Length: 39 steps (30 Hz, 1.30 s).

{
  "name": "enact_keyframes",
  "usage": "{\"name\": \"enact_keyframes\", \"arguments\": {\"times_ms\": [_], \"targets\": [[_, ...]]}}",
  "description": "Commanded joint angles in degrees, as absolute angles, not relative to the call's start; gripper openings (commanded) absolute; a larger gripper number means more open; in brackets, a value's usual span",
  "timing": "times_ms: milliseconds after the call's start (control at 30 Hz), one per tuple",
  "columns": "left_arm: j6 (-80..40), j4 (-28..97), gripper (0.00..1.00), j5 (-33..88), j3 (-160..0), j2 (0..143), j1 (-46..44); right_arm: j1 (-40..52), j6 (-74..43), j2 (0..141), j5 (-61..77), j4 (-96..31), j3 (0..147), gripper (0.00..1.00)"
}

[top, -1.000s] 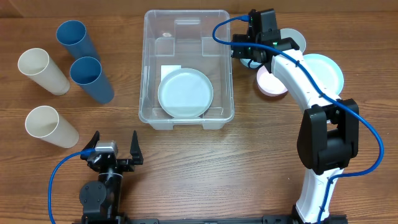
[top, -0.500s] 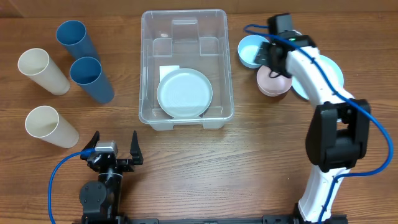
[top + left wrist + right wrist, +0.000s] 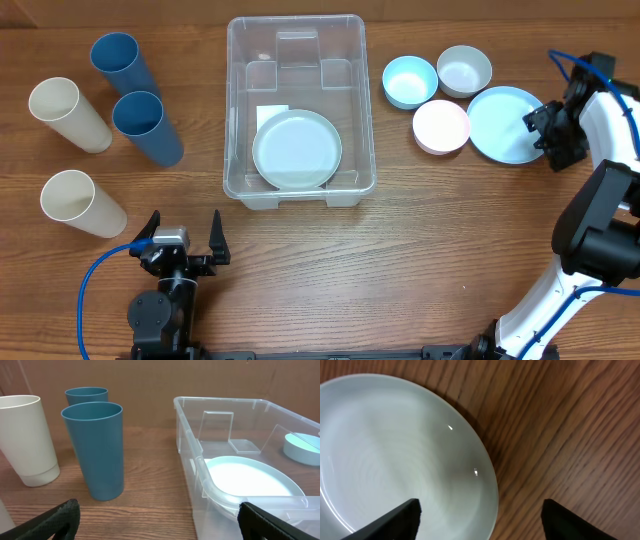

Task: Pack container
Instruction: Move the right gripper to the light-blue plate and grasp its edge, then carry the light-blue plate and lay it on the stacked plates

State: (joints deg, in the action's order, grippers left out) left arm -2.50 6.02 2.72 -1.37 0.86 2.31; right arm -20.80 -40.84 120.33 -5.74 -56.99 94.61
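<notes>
At the right edge, my right tool point(image 3: 545, 137) hangs wide open, empty, over the pale blue plate point(image 3: 503, 122); left tool point(image 3: 186, 225) gapes empty, bottom left.

The right arm point(image 3: 612, 112) was finished in white shell segments joined by bulky black joint housings point(image 3: 600, 225), and a blue cable point(image 3: 574, 62) was routed along it. The left arm point(image 3: 160, 310) was built of black housings, capped by a small silver-grey block point(image 3: 170, 238) and fed by a second blue cable point(image 3: 95, 275). The fingers point(image 3: 50, 522) of the left gripper point(image 3: 185, 224) and of the right gripper point(image 3: 480, 505) were moulded in matte black.
</notes>
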Motion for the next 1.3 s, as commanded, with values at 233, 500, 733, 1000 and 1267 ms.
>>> {"name": "enact_keyframes", "arguments": {"times_ms": [233,500,733,1000,1267], "targets": [[-1.23,6.00,1.00,2.57,-1.17,0.38,2.61,-20.60,-40.51,119.61,-5.89,-49.17,83.72,0.24],[-1.23,6.00,1.00,2.55,-1.17,0.38,2.59,-20.67,-40.32,119.61,-5.89,-44.66,79.90,0.04],[-1.23,6.00,1.00,2.55,-1.17,0.38,2.61,-22.00,-37.39,119.48,-5.96,-53.87,93.01,0.04],[-1.23,6.00,1.00,2.55,-1.17,0.38,2.61,-22.57,-32.49,118.30,-6.46,-69.52,117.01,0.04],[-1.23,6.02,1.00,2.57,-1.17,0.38,2.59,-18.24,-20.75,108.57,13.37,-70.43,122.80,0.04]]}}
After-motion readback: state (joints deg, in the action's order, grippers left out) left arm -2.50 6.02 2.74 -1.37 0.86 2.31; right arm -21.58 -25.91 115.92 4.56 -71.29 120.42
